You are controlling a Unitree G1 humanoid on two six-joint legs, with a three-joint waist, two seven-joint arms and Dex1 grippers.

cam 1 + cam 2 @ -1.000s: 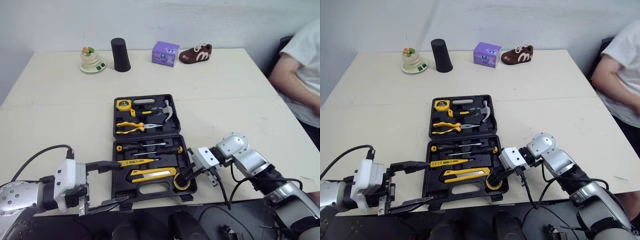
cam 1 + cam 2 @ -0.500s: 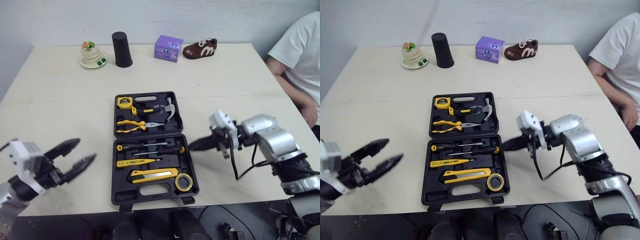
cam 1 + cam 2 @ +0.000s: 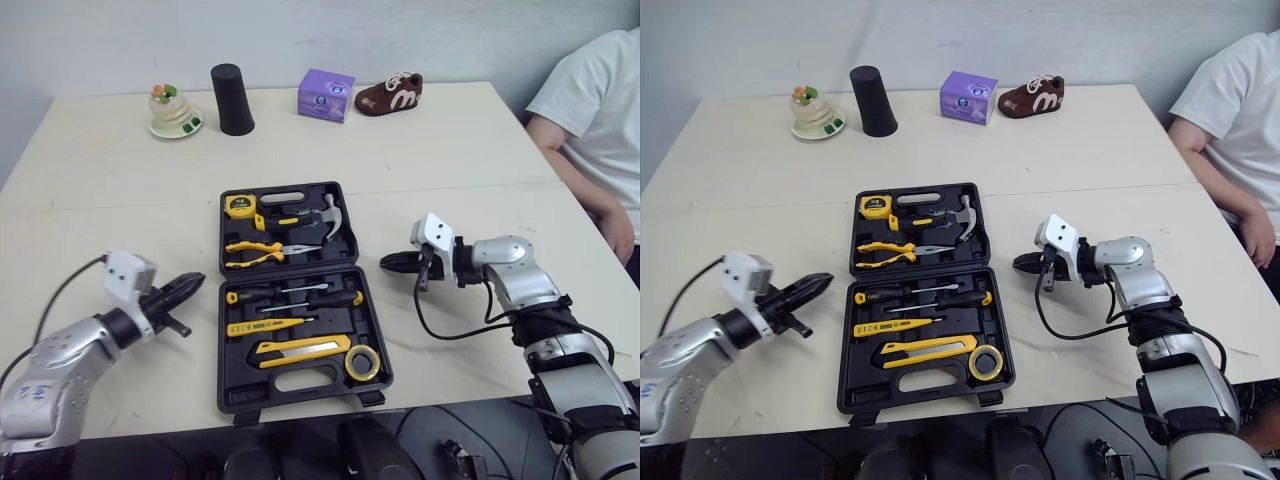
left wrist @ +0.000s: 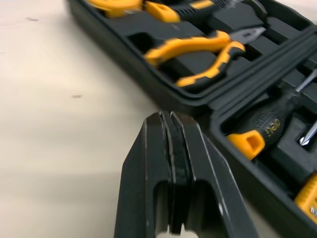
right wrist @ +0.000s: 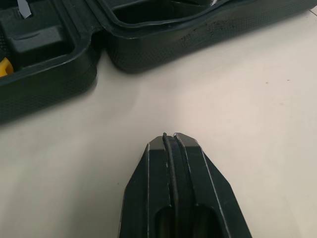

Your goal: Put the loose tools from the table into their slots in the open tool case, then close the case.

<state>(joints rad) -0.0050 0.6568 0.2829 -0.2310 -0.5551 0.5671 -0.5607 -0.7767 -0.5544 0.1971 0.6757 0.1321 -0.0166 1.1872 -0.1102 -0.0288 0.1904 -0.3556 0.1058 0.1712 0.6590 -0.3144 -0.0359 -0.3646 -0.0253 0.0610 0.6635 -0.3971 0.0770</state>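
The black tool case [image 3: 225,350] lies open in the middle of the table. In its far half lie a tape measure [image 3: 240,206], a hammer [image 3: 332,215] and pliers [image 3: 262,255]. In its near half lie screwdrivers [image 3: 300,296], a yellow test pen [image 3: 262,326], a utility knife [image 3: 305,350] and a tape roll [image 3: 363,362]. My left gripper [image 3: 193,281] is shut and empty, just off the case's left edge and pointing at it. My right gripper [image 3: 389,263] is shut and empty, low over the table to the right of the hinge. The left wrist view has the pliers [image 4: 198,54] beyond the shut gripper [image 4: 171,119].
Along the far edge stand a figurine on a plate [image 3: 172,108], a black cylinder [image 3: 232,98], a purple box [image 3: 326,95] and a small brown shoe [image 3: 392,93]. A person in a white shirt [image 3: 590,120] sits at the right side. Bare tabletop [image 3: 120,200] flanks the case.
My left gripper has gone from wide open to shut and now sits beside the case's left edge. My right gripper has drawn back from the tape roll to the right of the hinge.
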